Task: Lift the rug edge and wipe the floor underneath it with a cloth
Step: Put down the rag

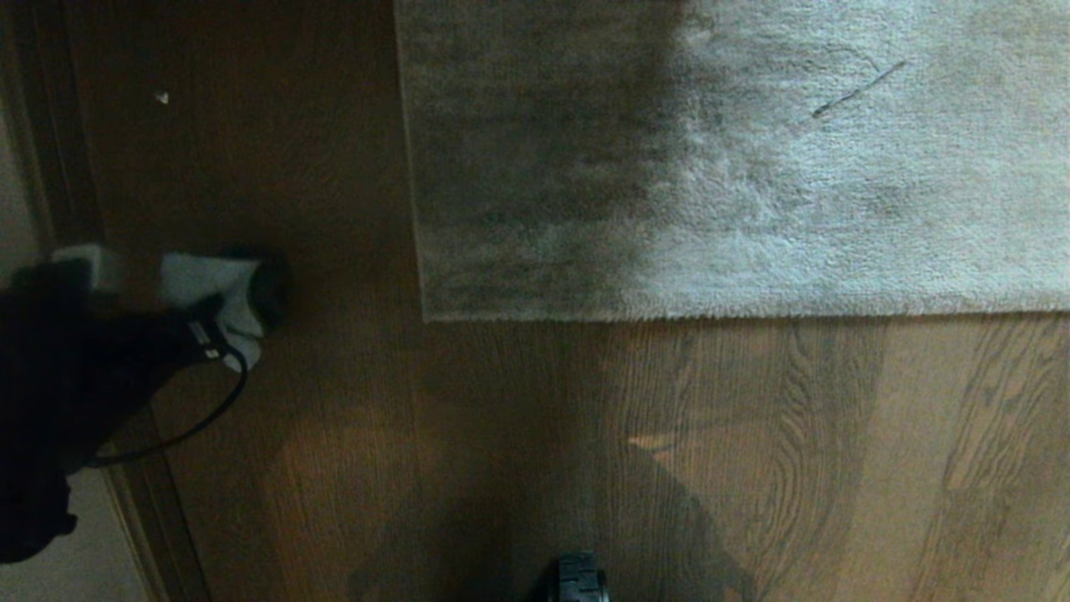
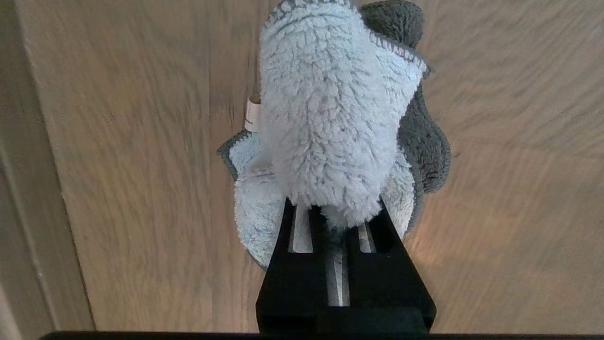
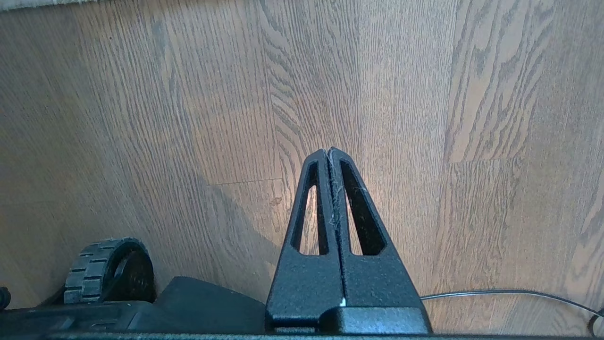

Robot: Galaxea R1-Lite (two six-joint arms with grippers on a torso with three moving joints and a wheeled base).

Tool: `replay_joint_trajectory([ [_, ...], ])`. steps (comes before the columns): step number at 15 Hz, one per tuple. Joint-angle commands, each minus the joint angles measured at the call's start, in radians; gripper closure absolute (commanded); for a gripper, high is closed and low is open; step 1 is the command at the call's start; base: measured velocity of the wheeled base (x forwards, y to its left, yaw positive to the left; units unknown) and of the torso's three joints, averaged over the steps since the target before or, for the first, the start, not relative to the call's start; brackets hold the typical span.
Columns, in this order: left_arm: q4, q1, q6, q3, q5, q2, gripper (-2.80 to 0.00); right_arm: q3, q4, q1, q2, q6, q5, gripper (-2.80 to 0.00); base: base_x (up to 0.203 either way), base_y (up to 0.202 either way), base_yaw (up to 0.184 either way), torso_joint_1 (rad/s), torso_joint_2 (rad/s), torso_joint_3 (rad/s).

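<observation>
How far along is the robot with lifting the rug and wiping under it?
Done: the left gripper has the cloth between its fingers, over bare floor left of the rug. In hand: carrying the cloth. Left: the rug lies flat, its edge not lifted, and nothing under it is wiped. The right gripper is shut and empty above the floor.

The rug point(image 1: 736, 159) is spread flat on the floor point(image 1: 501, 435), filling the far right part of the head view, its near edge and left edge lying straight. The cloth point(image 1: 219, 294) is held above the floor at the far left, well apart from the rug's left edge, by the left gripper point(image 2: 336, 212). A baseboard point(image 1: 50, 167) is set along the left.
</observation>
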Motion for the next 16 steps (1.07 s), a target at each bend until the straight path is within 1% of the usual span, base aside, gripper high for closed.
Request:
replay_joint_trajectory([
  [1,-0.034,0.003,-0.004,-0.007,0.002,0.063,-2.8,0.0,-0.001,0.0,0.001,0.001,0.0,0.0,0.0,0.0,0.0,0.0,0.0,0.0],
  [3,-0.104,0.003,-0.022,-0.011,0.003,0.101,-2.8,0.0,-0.001,0.0,0.001,0.001,0.0,0.0,0.0,0.0,0.0,0.0,0.0,0.0],
  [4,-0.113,0.002,-0.023,-0.011,0.002,0.107,-2.8,0.0,-0.001,0.0,0.001,0.001,-0.001,0.0,0.0,0.0,0.0,0.0,0.0,0.0],
  [12,-0.114,0.001,-0.025,-0.039,0.002,0.097,-2.8,0.0,-0.001,0.0,0.001,0.001,-0.001,0.0,0.0,0.0,0.0,0.0,0.0,0.0],
  [16,-0.107,0.0,-0.025,-0.033,0.002,0.045,-2.8,0.0,-0.001,0.0,0.001,0.001,0.0,0.0,0.0,0.0,0.0,0.0,0.0,0.0],
])
